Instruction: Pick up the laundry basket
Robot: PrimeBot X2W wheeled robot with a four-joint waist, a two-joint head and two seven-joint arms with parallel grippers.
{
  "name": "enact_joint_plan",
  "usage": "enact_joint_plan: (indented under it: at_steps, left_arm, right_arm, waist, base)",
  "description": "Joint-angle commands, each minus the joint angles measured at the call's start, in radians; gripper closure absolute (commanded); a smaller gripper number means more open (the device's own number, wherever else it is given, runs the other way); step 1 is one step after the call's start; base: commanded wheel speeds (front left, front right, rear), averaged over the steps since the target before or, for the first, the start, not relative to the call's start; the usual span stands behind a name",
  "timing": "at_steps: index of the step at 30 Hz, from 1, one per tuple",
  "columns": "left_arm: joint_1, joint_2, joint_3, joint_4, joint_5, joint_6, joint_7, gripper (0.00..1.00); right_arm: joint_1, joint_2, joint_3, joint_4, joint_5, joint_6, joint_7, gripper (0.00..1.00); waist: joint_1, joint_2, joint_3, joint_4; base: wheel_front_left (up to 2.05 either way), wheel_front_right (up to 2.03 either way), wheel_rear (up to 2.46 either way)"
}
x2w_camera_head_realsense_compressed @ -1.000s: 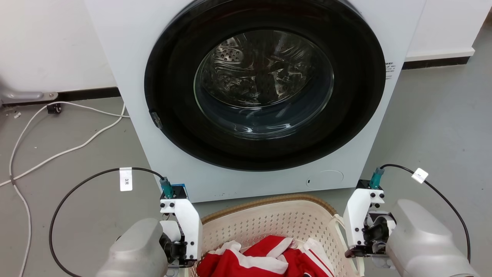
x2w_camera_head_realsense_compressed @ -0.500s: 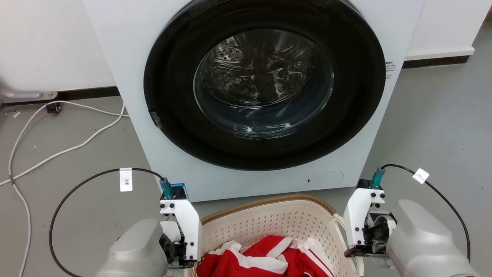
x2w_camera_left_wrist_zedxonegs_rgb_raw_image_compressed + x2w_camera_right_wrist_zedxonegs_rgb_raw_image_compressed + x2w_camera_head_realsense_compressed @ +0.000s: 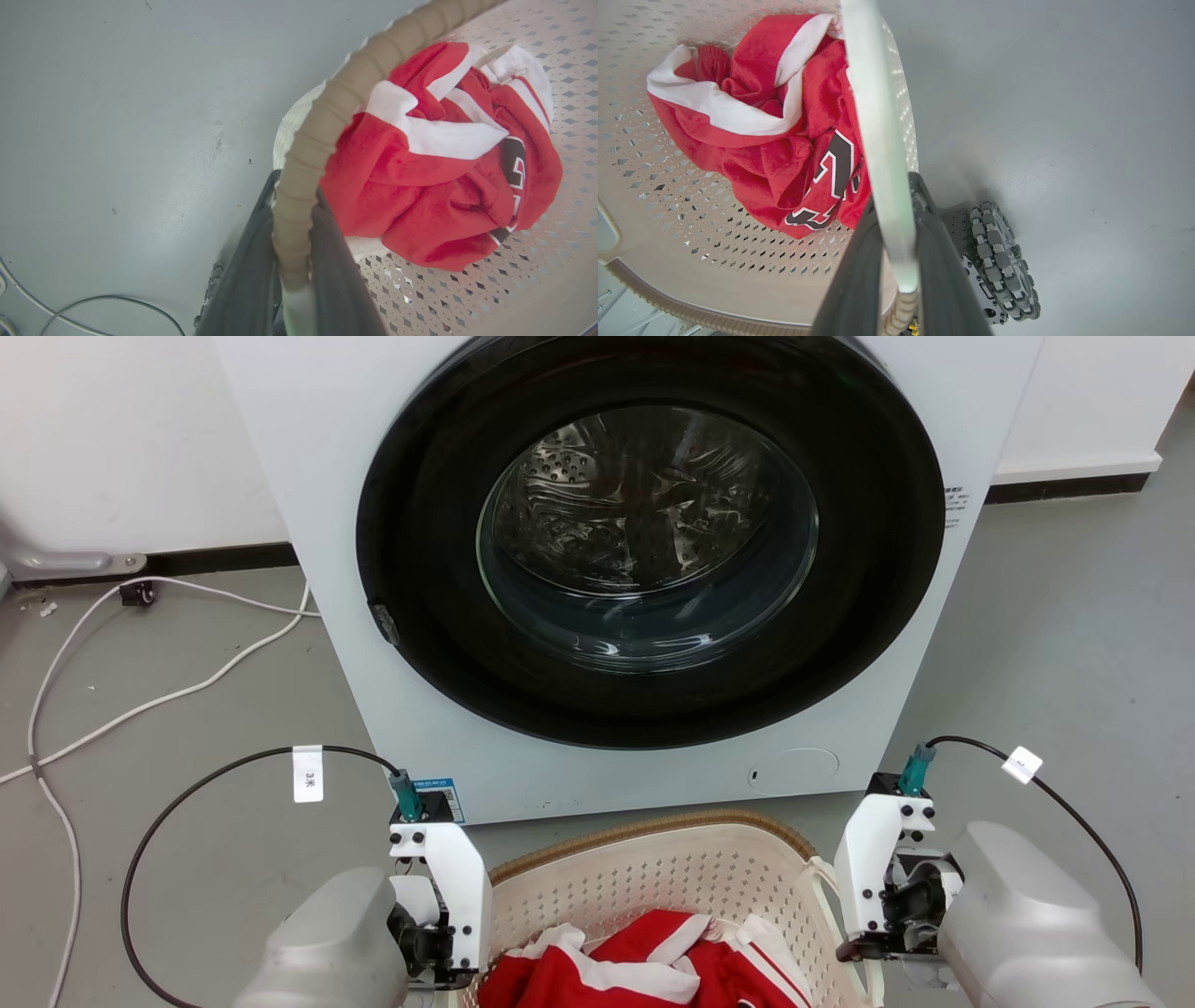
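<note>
So, laundry basket [image 3: 653,877]: sits at 6 o'clock in the head view, just in front of the washer's base, between the two arms; cream perforated walls under a brown woven-look rim [image 3: 327,107].
Left gripper [image 3: 295,200]: at the basket's 9 o'clock side; its two dark fingers [image 3: 243,284] stand one on each side of the brown rim, pressed close against it, so it is clamped on the basket's edge.
Right gripper [image 3: 896,200]: at the basket's 3 o'clock side; its fingers [image 3: 945,275] pinch the white handle strip [image 3: 873,93] between them, gripping it tight.
Garment [image 3: 653,966]: red cloth with white bands and a dark printed figure, bunched up inside the basket on its perforated floor.
Washer [image 3: 327,523]: white front-loader at 12 o'clock from the basket, round dark door shut, steel drum showing through the glass [image 3: 644,532].
Floor [image 3: 1074,616]: plain grey; a white cable [image 3: 187,686] trails across it at 9 o'clock from the washer.
Roller wheel [image 3: 1004,261]: grey, on the floor near the right gripper in its wrist view, at about 4 o'clock from the fingers.
</note>
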Motion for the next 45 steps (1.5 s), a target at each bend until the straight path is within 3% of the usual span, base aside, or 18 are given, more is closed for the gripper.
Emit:
enact_joint_plan:
  at_steps: [1,45]
  left_arm:
    - [-0.009,-0.033,0.000,-0.012,-0.009,-0.005,0.001,1.00]
    - [-0.006,-0.036,-0.040,-0.006,-0.062,-0.005,0.003,1.00]
  right_arm:
    - [0.002,0.028,-0.005,-0.010,0.017,0.003,0.000,1.00]
    - [0.012,0.030,-0.020,-0.010,0.012,0.003,0.011,1.00]
  waist:
    - [0.0000,-0.0001,0.000,0.000]
    - [0.0000,-0.0001,0.004,0.000]
  base:
    - [0.00,0.00,0.00]
    - [0.00,0.00,0.00]
